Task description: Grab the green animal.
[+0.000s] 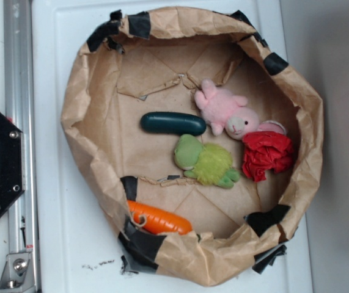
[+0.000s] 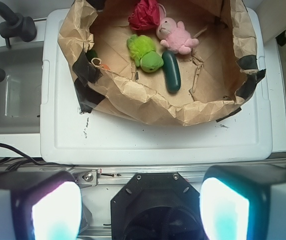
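Exterior view shows the green animal lying on the floor of the brown paper basket, near its middle. Just beside it are a dark green cucumber, a pink plush bunny and a crumpled red cloth. An orange carrot rests against the basket's near wall. In the wrist view, the gripper has its fingers spread wide apart, holding nothing, well away from the basket, over the black base, short of the white lid.
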`<state>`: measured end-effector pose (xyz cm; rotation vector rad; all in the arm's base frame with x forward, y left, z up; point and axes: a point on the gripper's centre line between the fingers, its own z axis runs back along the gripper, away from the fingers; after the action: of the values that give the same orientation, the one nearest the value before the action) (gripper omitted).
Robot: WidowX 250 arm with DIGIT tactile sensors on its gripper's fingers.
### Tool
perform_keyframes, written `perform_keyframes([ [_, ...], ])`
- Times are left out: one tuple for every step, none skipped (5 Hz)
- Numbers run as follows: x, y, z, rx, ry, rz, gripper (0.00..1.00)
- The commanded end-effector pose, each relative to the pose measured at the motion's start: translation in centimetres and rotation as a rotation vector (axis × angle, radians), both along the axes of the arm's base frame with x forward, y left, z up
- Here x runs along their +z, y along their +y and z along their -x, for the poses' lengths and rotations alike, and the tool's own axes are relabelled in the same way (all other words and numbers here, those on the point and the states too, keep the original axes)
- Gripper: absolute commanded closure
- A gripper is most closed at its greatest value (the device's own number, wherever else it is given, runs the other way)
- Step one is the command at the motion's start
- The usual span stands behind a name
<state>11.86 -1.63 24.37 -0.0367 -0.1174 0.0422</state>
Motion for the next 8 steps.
perform_keyframes([
  [0.0,0.0,0.0,0.0,0.0,0.0,0.0],
  [-5.0,2.5,-5.0,0.069,0.16,-0.083,0.0],
  [-8.9,4.6,-10.2,0.016,0.134,-0.069,0.0],
  [-11.6,5.7,-14.6,0.0,0.088,-0.025,0.0],
  [-13.5,5.1,-15.8,-0.084,0.013,-0.036,0.0],
  [-16.7,0.4,-16.2,-0.335,-0.049,0.026,0.0],
  [-18.7,-2.8,-15.2,-0.54,-0.04,-0.012,0.0],
  [-21.2,-3.7,-16.2,-0.597,-0.044,-0.071,0.0],
])
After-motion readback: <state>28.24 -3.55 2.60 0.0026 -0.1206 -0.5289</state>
